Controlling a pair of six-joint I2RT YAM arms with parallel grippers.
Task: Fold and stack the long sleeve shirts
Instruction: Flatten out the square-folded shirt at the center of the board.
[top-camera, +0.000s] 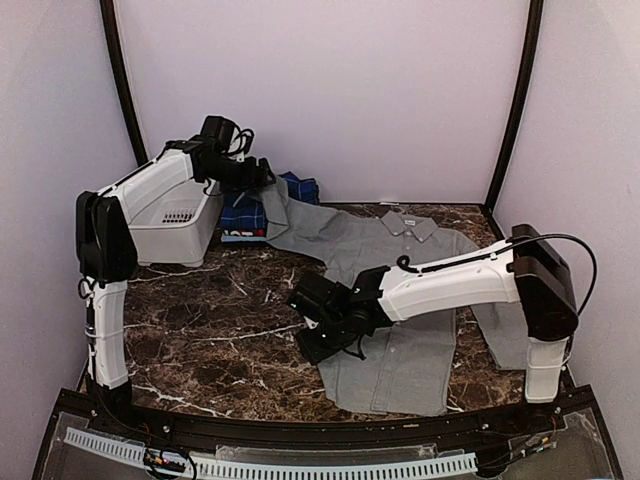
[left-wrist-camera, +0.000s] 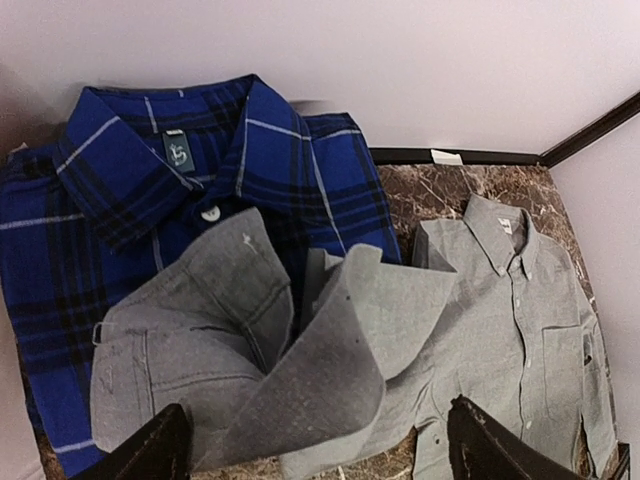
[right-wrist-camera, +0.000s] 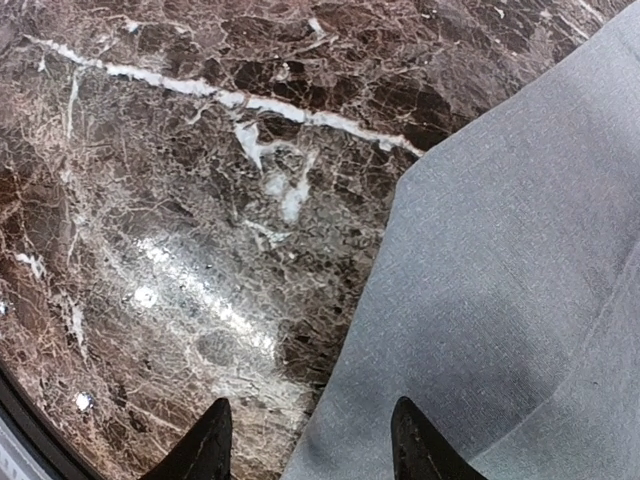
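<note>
Step in hand: folding the grey shirt, sleeve stage. It lies flat on the right half of the table, collar toward the far edge. Its long sleeve runs to the far left corner and sits crumpled on the blue plaid shirt, beside the white basket. My left gripper hangs over that sleeve heap, jaws wide, gripping nothing. My right gripper is low at the shirt's side edge toward the table's middle, jaws about half apart, cloth flat beneath, not pinched. Next, I judge: left backs away, leaving the sleeve on the plaid shirt; right needs a clean pinch of the edge
</note>
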